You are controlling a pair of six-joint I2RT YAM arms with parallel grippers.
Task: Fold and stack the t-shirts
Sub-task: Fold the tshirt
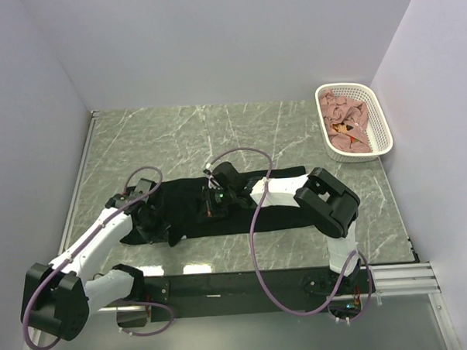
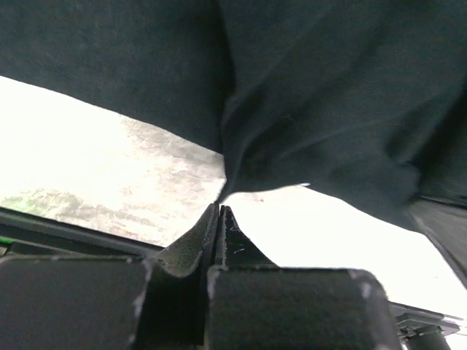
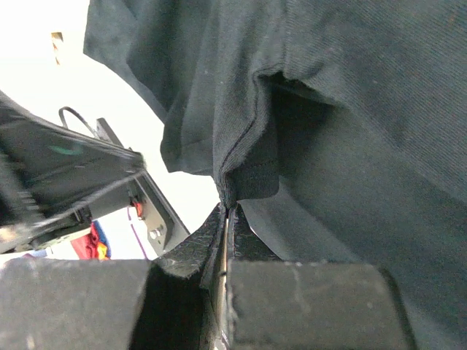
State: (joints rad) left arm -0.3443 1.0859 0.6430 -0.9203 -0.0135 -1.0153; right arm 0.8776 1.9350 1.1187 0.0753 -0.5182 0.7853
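Both my end effectors are closed on cloth. The left end effector (image 2: 220, 209) has its fingers pressed flat together, with only a thin point of the black t-shirt (image 1: 193, 215) reaching their tips. The right end effector (image 3: 227, 208) is pinched onto a stitched hem that bunches just above it.

The left bite looks to me the weaker. If I lift or pull sideways from here, I judge that sliver could slide out and drop that end, leaving the fold crooked. My two grips also sit fairly close together along the left half of the shirt, so the long right part lies unsupported; carrying it over may drag and crease it. The purple cable (image 1: 252, 236) of my right arm loops across the cloth and could catch it as I swing.

The shirt is plain black, soft and matte, spread lengthwise in a band along the near edge of the counter (image 1: 216, 137), more rumpled towards the left end, its hem showing a ribbed double seam at my right fingers. The pink t-shirts (image 1: 347, 123) lie crumpled in the white basket (image 1: 387, 137) at the far right corner, well apart from me
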